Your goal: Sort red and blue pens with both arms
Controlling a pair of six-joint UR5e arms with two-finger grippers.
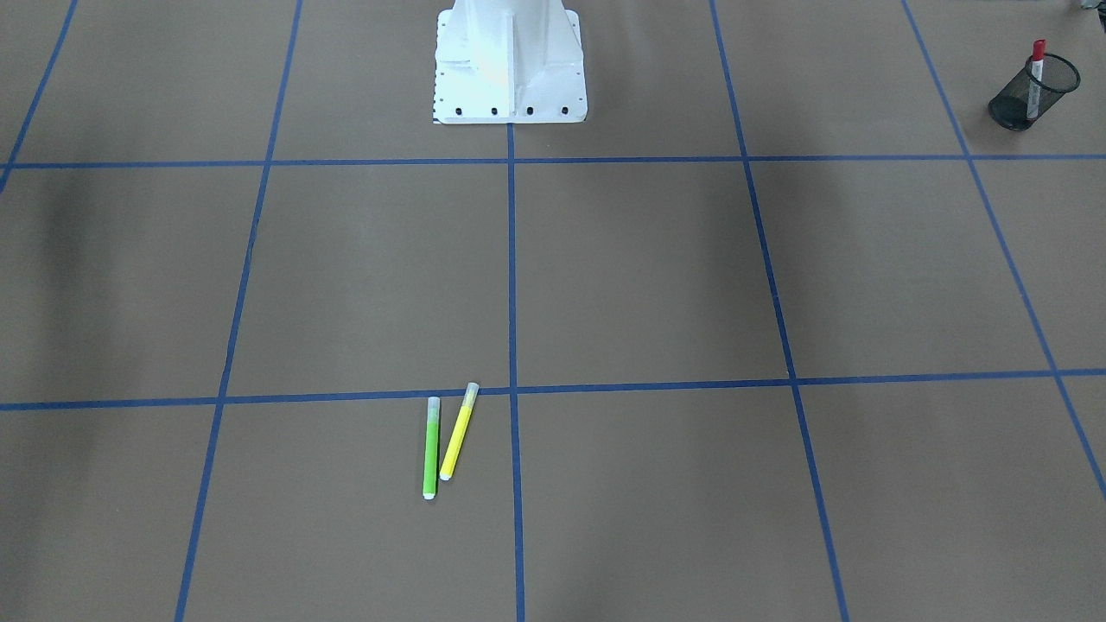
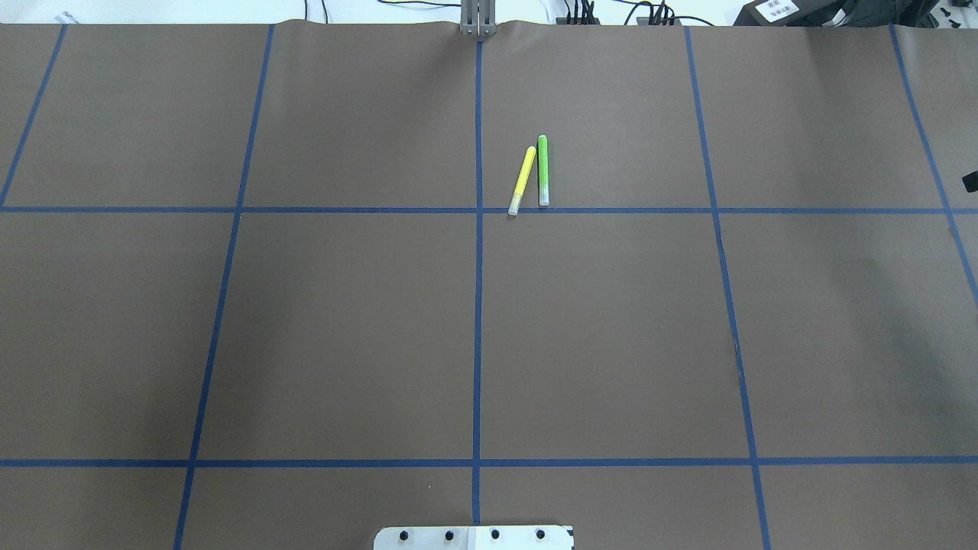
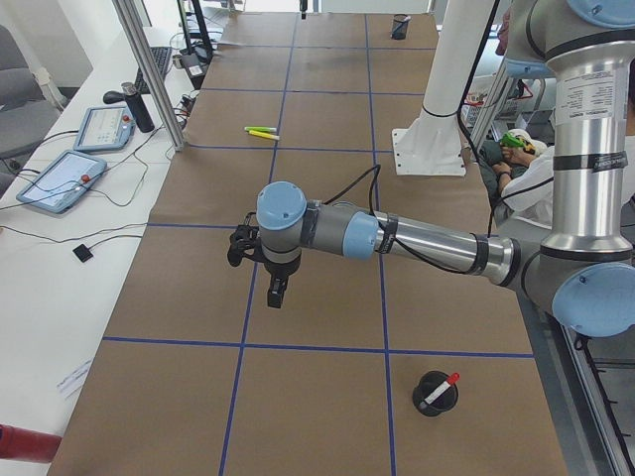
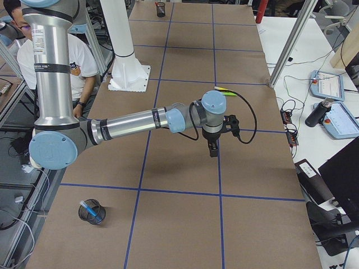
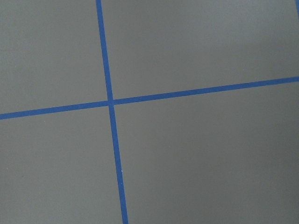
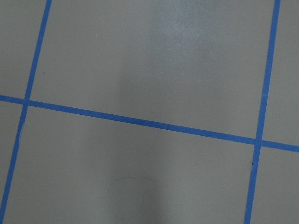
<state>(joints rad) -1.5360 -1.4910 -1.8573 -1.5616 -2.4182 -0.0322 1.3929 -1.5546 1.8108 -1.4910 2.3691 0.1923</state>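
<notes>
The red pen (image 1: 1036, 76) stands in a black mesh cup (image 1: 1009, 102) at my left end of the table, and shows again as red pen (image 3: 441, 387) in the left side view. The blue pen (image 4: 90, 209) lies inside another mesh cup (image 4: 99, 217) at my right end. My left gripper (image 3: 277, 295) hangs over bare table near a tape crossing, pointing down. My right gripper (image 4: 213, 151) hangs likewise over the table's right part. Both show only in the side views, so I cannot tell whether they are open or shut. Both wrist views hold only brown table and blue tape.
A green highlighter (image 2: 543, 169) and a yellow highlighter (image 2: 523, 180) lie side by side at the far middle of the table. The white robot base (image 1: 510, 65) stands at the near edge. A seated person (image 4: 50, 53) is behind the robot. Teach pendants (image 3: 62, 178) lie beyond the far edge.
</notes>
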